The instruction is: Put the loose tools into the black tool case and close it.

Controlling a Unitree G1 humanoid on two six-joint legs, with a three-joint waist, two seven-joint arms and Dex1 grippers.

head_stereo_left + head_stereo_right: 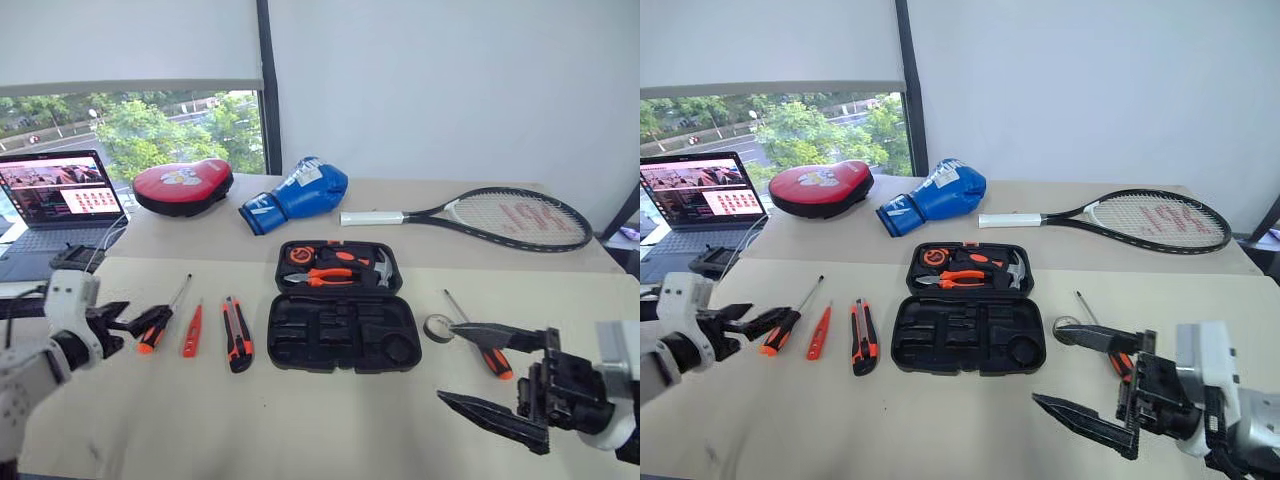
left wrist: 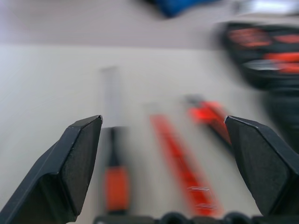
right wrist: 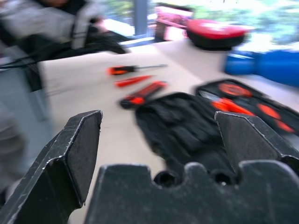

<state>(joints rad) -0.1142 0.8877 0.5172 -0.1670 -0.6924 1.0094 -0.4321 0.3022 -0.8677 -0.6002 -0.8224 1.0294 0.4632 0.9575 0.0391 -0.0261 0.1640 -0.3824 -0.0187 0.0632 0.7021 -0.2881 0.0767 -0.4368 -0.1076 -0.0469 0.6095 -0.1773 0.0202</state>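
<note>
**Open case in the middle of the desk, tools on both sides, both grippers wide and empty**

At the far edge of the desk (image 1: pixel 200 420) we see a laptop (image 1: pixel 60 200) at the far left corner, then a red punch pad (image 1: pixel 183 186), a blue boxing glove (image 1: pixel 296 193) and a tennis racket (image 1: pixel 480 216) toward the far right. None of these lies between the tools and the case.

The black tool case (image 1: pixel 343 306) lies open in the middle of the desk. Its far half holds orange-handled pliers (image 1: pixel 322 279) and a hammer (image 1: pixel 384 268); the slots of the near half are free. Left of the case lie, in a row, the utility knife (image 1: pixel 236 334), the small orange screwdriver (image 1: pixel 192 331) and one metal-shafted screwdriver (image 1: pixel 163 315). Right of the case lie the small tape roll (image 1: pixel 438 328) and the second screwdriver (image 1: pixel 480 337).

Our left gripper (image 1: pixel 128 318) hangs near the left edge, just beside the handle of the left screwdriver, with the fingers wide apart and nothing between them. Our right gripper (image 1: pixel 468 365) is near the right near corner, also spread wide and empty; its upper finger crosses in front of the second screwdriver.
</note>
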